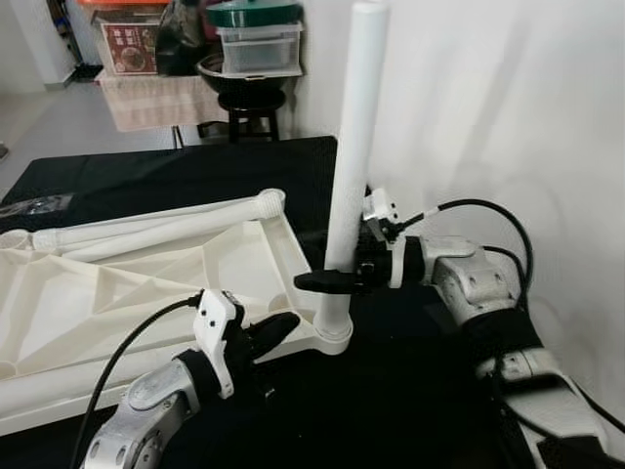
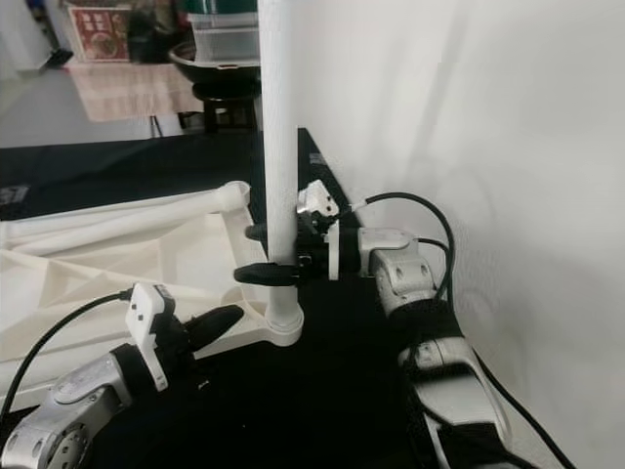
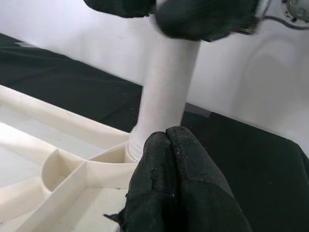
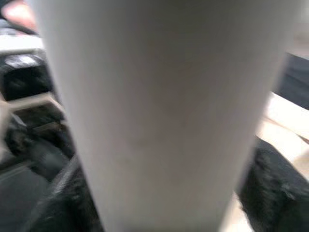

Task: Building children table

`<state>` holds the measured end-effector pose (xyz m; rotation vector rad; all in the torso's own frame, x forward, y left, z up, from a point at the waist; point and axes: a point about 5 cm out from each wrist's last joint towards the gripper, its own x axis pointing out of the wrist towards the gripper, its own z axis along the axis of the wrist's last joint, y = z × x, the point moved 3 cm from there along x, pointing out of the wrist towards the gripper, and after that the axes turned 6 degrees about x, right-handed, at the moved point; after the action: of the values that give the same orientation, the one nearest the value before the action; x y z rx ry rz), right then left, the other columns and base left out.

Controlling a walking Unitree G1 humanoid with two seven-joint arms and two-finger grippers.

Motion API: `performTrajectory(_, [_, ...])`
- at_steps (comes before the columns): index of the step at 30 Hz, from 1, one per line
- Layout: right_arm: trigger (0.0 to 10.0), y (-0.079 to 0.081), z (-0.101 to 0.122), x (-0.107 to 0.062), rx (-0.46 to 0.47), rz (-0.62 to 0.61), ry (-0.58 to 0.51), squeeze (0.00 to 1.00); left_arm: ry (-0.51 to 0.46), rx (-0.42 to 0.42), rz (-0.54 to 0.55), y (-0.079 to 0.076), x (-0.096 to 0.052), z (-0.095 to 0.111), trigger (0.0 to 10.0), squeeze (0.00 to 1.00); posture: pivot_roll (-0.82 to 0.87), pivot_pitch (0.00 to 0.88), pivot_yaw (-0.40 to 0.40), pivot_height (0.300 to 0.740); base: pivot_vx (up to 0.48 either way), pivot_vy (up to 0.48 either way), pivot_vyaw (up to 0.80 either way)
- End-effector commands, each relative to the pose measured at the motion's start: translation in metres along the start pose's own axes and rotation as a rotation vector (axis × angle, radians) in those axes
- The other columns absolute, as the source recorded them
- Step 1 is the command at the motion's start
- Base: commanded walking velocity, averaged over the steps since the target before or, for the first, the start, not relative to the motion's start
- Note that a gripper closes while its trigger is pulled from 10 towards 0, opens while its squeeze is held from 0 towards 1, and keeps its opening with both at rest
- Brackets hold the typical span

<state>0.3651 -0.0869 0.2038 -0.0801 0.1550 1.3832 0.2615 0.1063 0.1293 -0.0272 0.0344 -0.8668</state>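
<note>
A white plastic tabletop [image 1: 117, 293] lies upside down on the black cloth. One white leg [image 1: 354, 147] stands upright in the corner socket [image 1: 334, 334] nearest the wall. My right gripper [image 1: 337, 274] is shut on this leg a little above the socket; the leg [image 4: 159, 111] is close up in the right wrist view. My left gripper [image 1: 278, 330] is shut, its tips just above the tabletop's rim just left of the socket, with the leg [image 3: 166, 87] right behind them. Two loose legs [image 1: 166, 223] lie along the tabletop's far edge.
A white wall [image 1: 488, 98] runs close along the right. At the back stands a dark stool [image 1: 249, 98] carrying a bowl and plastic containers, with a red box [image 1: 132, 44] beside it. A small clear packet [image 1: 34, 205] lies on the cloth at far left.
</note>
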Motion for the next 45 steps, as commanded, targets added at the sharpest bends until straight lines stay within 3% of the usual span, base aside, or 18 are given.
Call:
performTrajectory(1, [0.0,0.0,0.005,0.005,-0.004,0.037,0.007,0.0,0.003,0.0,-0.001,-0.002,0.001,-0.002,10.0,0.0,-0.02,0.0,-0.074,0.74,0.0,0.0,0.0])
performTrajectory(16, [0.0,0.002,-0.005,-0.016,0.044,0.09,-0.05,0.0,-0.006,-0.013,-0.008,-0.004,0.003,-0.002,10.0,0.0,-0.06,0.0,-0.052,0.74,0.0,0.0,0.0])
performTrajectory(19, [0.0,-0.002,-0.011,-0.024,0.03,-0.022,-0.065,0.0,-0.006,-0.015,-0.01,-0.004,0.002,-0.002,10.0,0.0,-0.07,0.0,-0.052,0.74,0.0,0.0,0.0])
performTrajectory(20, [0.0,-0.005,-0.019,-0.021,0.063,-0.17,-0.086,0.0,-0.006,-0.016,-0.009,-0.003,0.0,-0.002,10.0,0.0,-0.07,0.0,-0.061,0.74,0.0,0.0,0.0])
performTrajectory(21, [0.0,-0.005,-0.019,-0.021,0.063,-0.17,-0.086,0.0,-0.006,-0.016,-0.009,-0.003,0.0,-0.002,10.0,0.0,-0.07,0.0,-0.061,0.74,0.0,0.0,0.0])
performTrajectory(22, [0.0,-0.01,-0.036,-0.005,0.167,-0.469,-0.16,0.0,-0.005,-0.017,-0.008,-0.002,-0.001,-0.002,10.0,0.0,-0.09,0.0,-0.053,0.74,0.0,0.0,0.0])
performTrajectory(24, [0.0,-0.01,-0.036,-0.005,0.167,-0.469,-0.16,0.0,-0.005,-0.017,-0.008,-0.002,-0.001,-0.002,10.0,0.0,-0.09,0.0,-0.053,0.74,0.0,0.0,0.0])
performTrajectory(25, [0.0,0.016,-0.074,0.018,0.262,-0.554,-0.046,0.0,-0.008,-0.021,-0.007,0.0,-0.003,-0.001,10.0,0.0,-0.1,0.0,-0.035,0.74,0.0,0.0,0.0])
performTrajectory(28, [0.0,0.017,-0.076,0.017,0.34,-0.634,-0.073,0.0,-0.002,-0.022,-0.011,0.001,-0.003,-0.002,10.0,0.0,-0.12,0.0,-0.01,0.74,0.0,0.0,0.0])
performTrajectory(29, [0.0,0.015,-0.089,0.015,0.391,-0.64,-0.055,0.0,-0.008,-0.031,-0.013,0.002,-0.002,-0.002,10.0,0.0,-0.12,0.0,-0.02,0.74,0.0,0.0,0.0])
performTrajectory(31, [0.0,0.006,-0.08,0.013,0.396,-0.611,-0.13,0.0,0.001,-0.03,-0.029,0.003,0.0,-0.002,10.0,0.0,-0.09,0.0,-0.032,0.74,0.0,0.0,0.0])
performTrajectory(35, [0.0,0.011,-0.075,0.018,0.344,-0.584,-0.119,0.0,-0.008,-0.03,-0.013,0.004,-0.001,-0.002,10.0,0.0,-0.11,0.0,-0.022,0.74,0.0,0.0,0.0])
performTrajectory(36, [10.0,0.014,-0.071,0.016,0.308,-0.582,-0.097,0.0,-0.021,-0.032,0.009,0.005,-0.001,-0.001,10.0,0.0,-0.1,0.0,-0.023,0.74,0.0,0.0,0.0])
performTrajectory(38, [10.0,0.018,-0.063,0.014,0.274,-0.507,-0.086,0.0,-0.018,-0.03,0.003,0.005,-0.001,-0.001,10.0,0.0,-0.1,0.0,-0.022,0.74,0.0,0.0,0.0])
performTrajectory(39, [10.0,0.024,-0.056,0.016,0.257,-0.401,-0.083,0.42,-0.014,-0.029,-0.007,0.004,0.0,-0.001,10.0,0.0,-0.11,0.0,-0.019,0.74,0.0,0.0,0.0])
performTrajectory(40, [10.0,0.024,-0.056,0.016,0.257,-0.401,-0.083,0.42,-0.014,-0.029,-0.007,0.004,0.0,-0.001,10.0,0.0,-0.11,0.0,-0.019,0.74,0.0,0.0,0.0])
performTrajectory(41, [10.0,0.029,-0.048,0.017,0.256,-0.341,-0.094,0.97,-0.012,-0.031,-0.014,0.003,0.001,-0.001,10.0,0.0,-0.11,0.0,-0.016,0.74,0.0,0.0,0.0])
performTrajectory(45, [10.0,0.029,-0.028,0.015,0.199,-0.274,-0.112,1.0,-0.012,-0.034,-0.02,0.003,0.002,-0.001,10.0,0.0,-0.11,0.0,-0.019,0.74,0.0,0.0,0.0])
